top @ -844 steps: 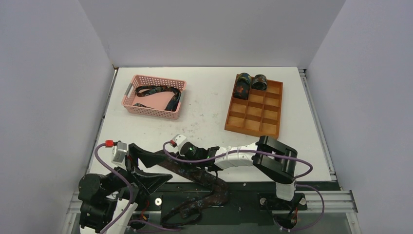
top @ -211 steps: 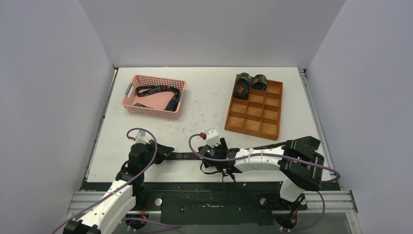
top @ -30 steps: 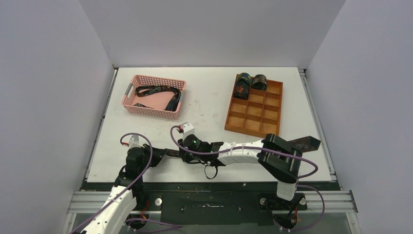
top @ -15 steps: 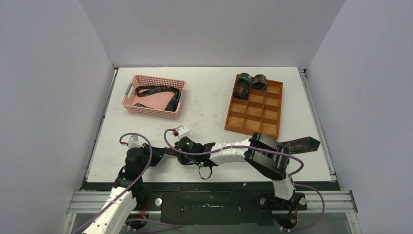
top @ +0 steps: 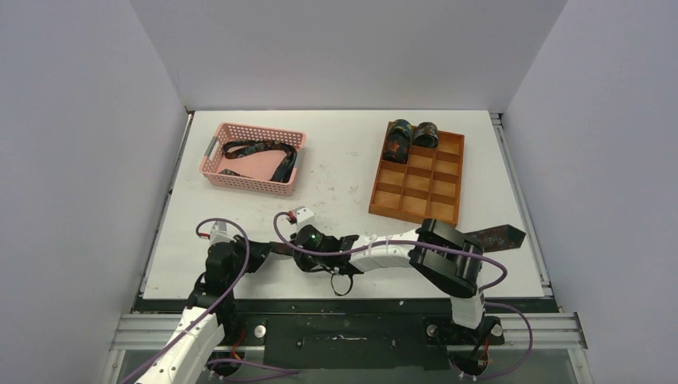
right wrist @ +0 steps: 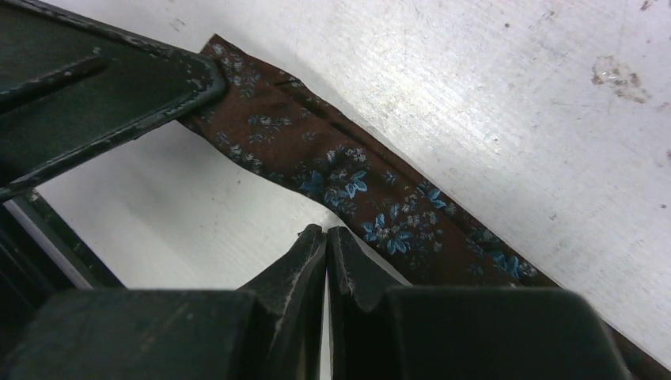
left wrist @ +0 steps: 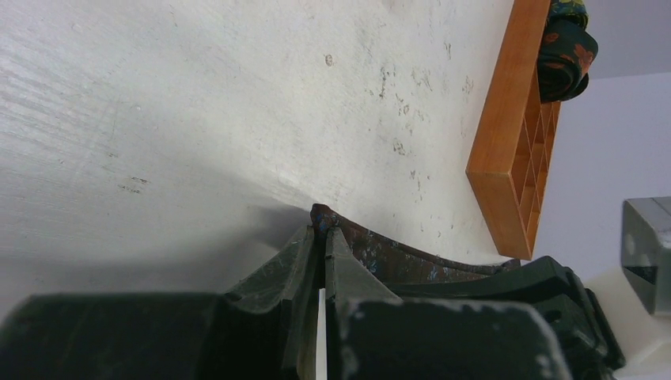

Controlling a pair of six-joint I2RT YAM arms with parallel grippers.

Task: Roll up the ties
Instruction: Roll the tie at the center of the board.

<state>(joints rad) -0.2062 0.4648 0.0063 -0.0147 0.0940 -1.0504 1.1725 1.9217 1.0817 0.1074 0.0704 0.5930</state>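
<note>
A dark brown tie (top: 496, 238) with small blue flowers lies stretched along the near table edge, its wide end at the right. My left gripper (top: 272, 250) (left wrist: 323, 226) is shut on the narrow end of this tie (left wrist: 388, 257). My right gripper (top: 288, 254) (right wrist: 326, 231) is shut with nothing between its fingers, its tips at the near edge of the tie (right wrist: 348, 182), close to the left gripper's finger (right wrist: 103, 95). Three rolled ties (top: 412, 136) stand in the wooden tray (top: 376, 196). Another tie (top: 264, 152) lies loose in the pink basket (top: 240, 128).
The wooden tray (left wrist: 514, 158) with its compartments sits at the back right, three rolled ties (left wrist: 566, 47) showing in its far corner. The pink basket is at the back left. White walls enclose the table on three sides.
The right gripper has closed and shifted slightly away from the near table edge. Its elbow is about where it was. The left arm has moved down.
</note>
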